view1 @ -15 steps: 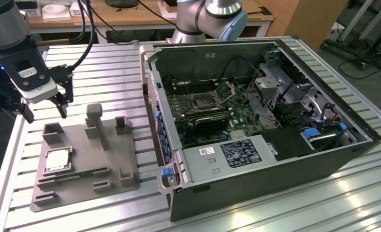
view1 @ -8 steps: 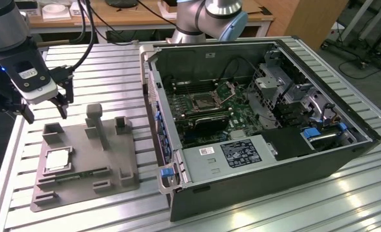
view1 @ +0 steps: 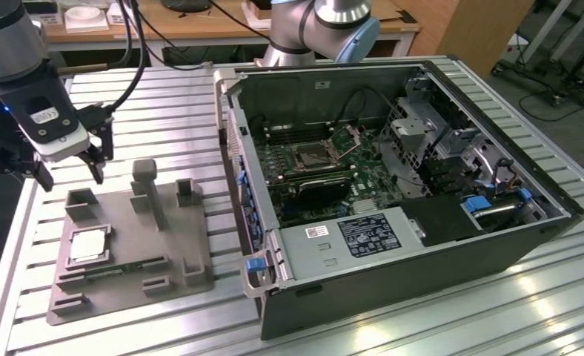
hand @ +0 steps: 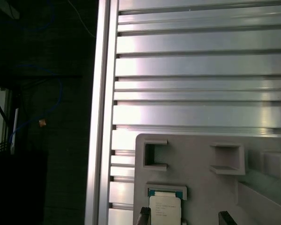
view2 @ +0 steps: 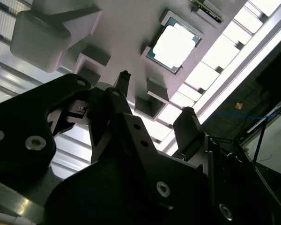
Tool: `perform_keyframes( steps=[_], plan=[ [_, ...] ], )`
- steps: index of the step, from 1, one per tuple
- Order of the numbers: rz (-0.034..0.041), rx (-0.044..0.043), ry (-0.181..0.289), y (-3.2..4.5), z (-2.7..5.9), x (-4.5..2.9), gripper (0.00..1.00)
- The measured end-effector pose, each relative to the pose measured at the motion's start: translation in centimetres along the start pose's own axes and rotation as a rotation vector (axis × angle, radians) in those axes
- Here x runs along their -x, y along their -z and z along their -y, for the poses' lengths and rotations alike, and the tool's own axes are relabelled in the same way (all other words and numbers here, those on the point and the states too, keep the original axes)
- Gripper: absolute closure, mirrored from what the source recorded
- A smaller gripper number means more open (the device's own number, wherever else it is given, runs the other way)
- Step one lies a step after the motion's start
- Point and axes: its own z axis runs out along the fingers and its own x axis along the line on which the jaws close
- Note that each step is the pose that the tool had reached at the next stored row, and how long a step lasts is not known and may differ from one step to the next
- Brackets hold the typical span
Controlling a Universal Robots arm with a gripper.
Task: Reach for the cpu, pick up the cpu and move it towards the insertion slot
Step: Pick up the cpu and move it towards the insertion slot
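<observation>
Over the exterior view's left end of the ribbed metal table (view1: 164, 96), the gripper (view1: 73, 180) hangs empty above the grey fixture plate (view1: 178, 256), claw spread apart.
The cpu (view1: 87, 245) lies flat in a framed pocket of the plate, silvery top up, near the plate's edge on the exterior view's left, with no finger touching it. In the second wrist view the black fingers (view2: 124, 82) stand wide apart with nothing between them, and the cpu (view2: 174, 43) is beyond the tips. The first wrist view has the cpu (hand: 165, 208) seated in its pocket. A thin green memory strip (view1: 124, 271) lies in the plate just beside it. The insertion slot (view1: 317, 154) sits inside the open computer case (view1: 391, 267), well apart toward the exterior view's right.
</observation>
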Motion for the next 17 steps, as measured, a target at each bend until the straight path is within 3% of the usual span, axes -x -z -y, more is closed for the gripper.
perform_keyframes(
  steps=[17],
  plan=[
    [-0.0001,0.0,0.0,-0.77,0.28,-0.02,0.35]
  ],
)
